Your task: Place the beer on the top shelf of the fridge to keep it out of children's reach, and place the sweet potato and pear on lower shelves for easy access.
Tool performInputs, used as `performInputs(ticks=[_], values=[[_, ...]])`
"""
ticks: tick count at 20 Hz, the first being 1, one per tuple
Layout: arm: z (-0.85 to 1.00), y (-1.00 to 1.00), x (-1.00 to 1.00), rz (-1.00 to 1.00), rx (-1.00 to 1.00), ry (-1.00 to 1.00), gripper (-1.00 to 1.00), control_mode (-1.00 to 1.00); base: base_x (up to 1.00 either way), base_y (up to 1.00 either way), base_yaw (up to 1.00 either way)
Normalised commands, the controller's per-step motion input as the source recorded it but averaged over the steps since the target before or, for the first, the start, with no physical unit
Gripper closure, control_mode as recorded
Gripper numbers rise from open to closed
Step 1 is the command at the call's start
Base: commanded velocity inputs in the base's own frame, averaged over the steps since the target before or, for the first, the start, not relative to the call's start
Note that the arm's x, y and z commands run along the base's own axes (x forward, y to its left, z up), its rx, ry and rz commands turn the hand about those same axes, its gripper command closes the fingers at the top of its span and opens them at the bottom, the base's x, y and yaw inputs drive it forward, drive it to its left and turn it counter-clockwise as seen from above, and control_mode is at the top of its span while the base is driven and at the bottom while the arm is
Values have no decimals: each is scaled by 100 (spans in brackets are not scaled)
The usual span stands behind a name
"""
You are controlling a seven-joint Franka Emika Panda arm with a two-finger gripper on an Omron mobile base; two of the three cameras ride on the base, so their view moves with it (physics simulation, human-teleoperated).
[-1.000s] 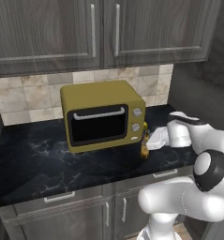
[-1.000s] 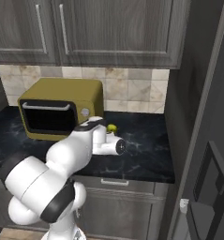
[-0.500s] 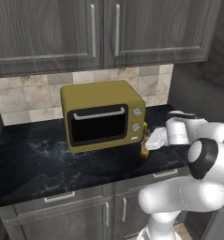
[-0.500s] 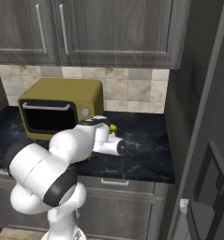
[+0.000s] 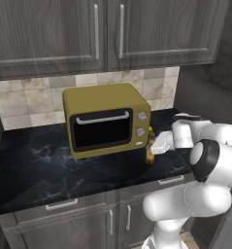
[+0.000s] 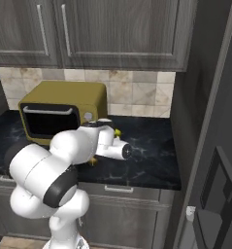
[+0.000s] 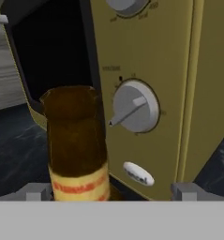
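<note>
Counting what shows: one beer (image 7: 78,140), one toaster oven (image 5: 107,119) with two knobs on its front, one pear (image 6: 118,132) glimpsed as a yellow-green spot behind the wrist, and one grey fridge (image 6: 215,160) door at the right edge; the beer stands upright on the dark marbled bench (image 5: 35,172), just beside the oven's lower right corner; the end effector (image 7: 111,192) is spread as wide as it goes, its two tips on either side of the bottle at label height, with clear space only on the right flank; it grips nothing, and I cannot tell whether anything touches the glass.
</note>
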Motion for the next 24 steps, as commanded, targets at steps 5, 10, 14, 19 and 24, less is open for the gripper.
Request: performInputs(ticks=[5,10,14,19,24], values=[[0,0,5,0,0,0,100,-100,0,0,0],[0,1,1,0,0,0,100,-100,0,0,0],[9,0,-19,0,0,0,100,-100,0,0,0],[76,-1,-40,0,0,0,100,-100,0,0,0],[100,-5,-55,-5,0,0,100,-100,0,0,0]])
